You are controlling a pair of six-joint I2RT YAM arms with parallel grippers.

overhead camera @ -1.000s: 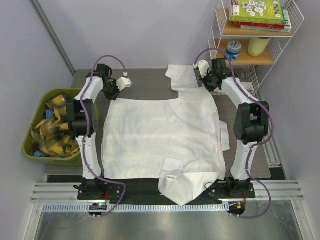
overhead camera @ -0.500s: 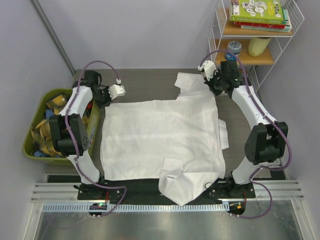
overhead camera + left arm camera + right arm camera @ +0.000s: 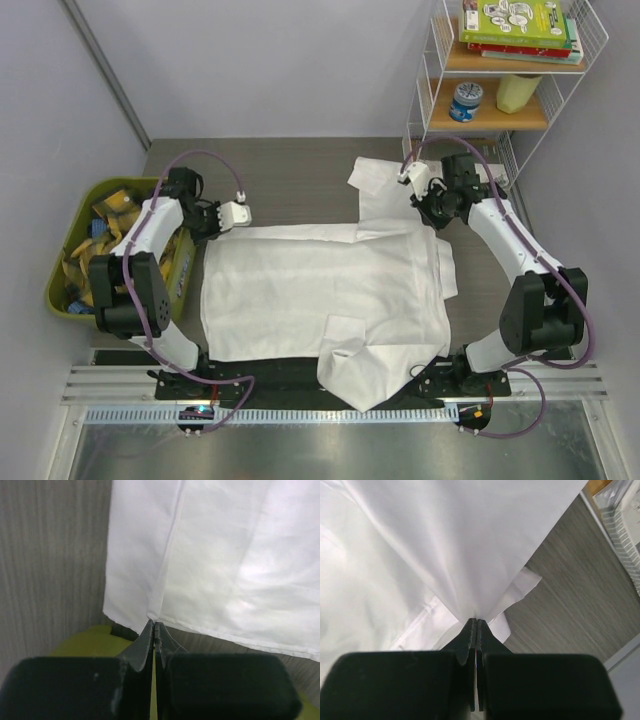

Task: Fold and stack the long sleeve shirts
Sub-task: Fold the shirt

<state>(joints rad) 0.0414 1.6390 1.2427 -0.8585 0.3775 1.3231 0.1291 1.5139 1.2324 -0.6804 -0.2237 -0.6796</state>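
A plain white long sleeve shirt lies spread over the middle of the table, its far part folded over toward the near side. One sleeve lies at the far right, another bunch of cloth hangs at the near edge. My left gripper is shut on the shirt's far left corner. My right gripper is shut on the shirt's far right corner. Both hold the cloth a little above the table.
A green bin with yellow-and-black plaid cloths stands left of the table. A wire shelf with books and a can stands at the far right. Grey wood table shows beyond the shirt.
Both grippers have come toward the near side with the shirt's far edge, folding the far part over the body. The sleeve at the far right has been drawn nearer too.
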